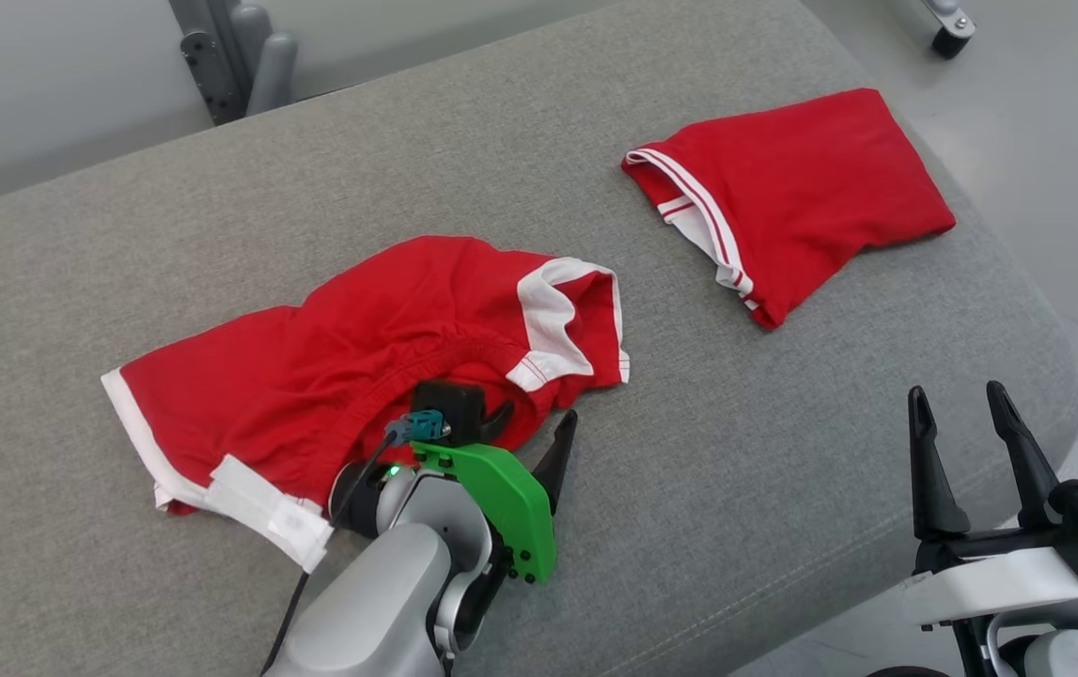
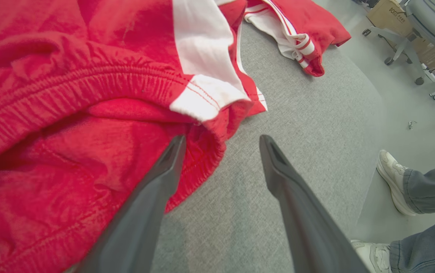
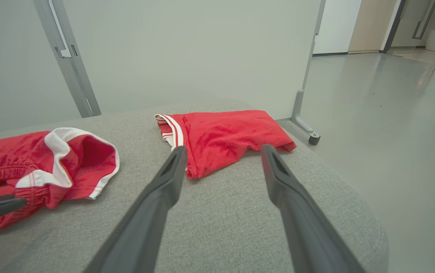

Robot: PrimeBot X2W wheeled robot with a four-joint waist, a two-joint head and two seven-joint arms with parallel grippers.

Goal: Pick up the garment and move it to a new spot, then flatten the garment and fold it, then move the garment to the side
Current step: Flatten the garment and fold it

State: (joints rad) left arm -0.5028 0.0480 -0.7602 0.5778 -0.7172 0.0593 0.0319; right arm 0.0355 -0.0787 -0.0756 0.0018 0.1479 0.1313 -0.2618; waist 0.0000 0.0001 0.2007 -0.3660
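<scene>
Crumpled red shorts [image 1: 360, 348] with white trim and an elastic waistband lie centre-left on the grey cushion [image 1: 736, 451]. My left gripper [image 1: 534, 428] is open at their near edge. In the left wrist view the shorts [image 2: 69, 113] spread across the left side, and the left gripper [image 2: 222, 141] straddles the waistband hem, one finger over red cloth and the other over bare cushion. My right gripper [image 1: 961, 414] hangs open above the cushion's near right corner, holding nothing. In the right wrist view the right gripper [image 3: 223, 149] points toward a folded red garment [image 3: 225, 132].
The folded red garment [image 1: 792, 202] with white stripes lies at the cushion's far right. A person's shoes [image 2: 393, 182] and jeans legs stand on the floor beside the cushion. A grey frame leg with a caster [image 3: 304, 125] is behind; chair bases [image 2: 403, 49] stand farther off.
</scene>
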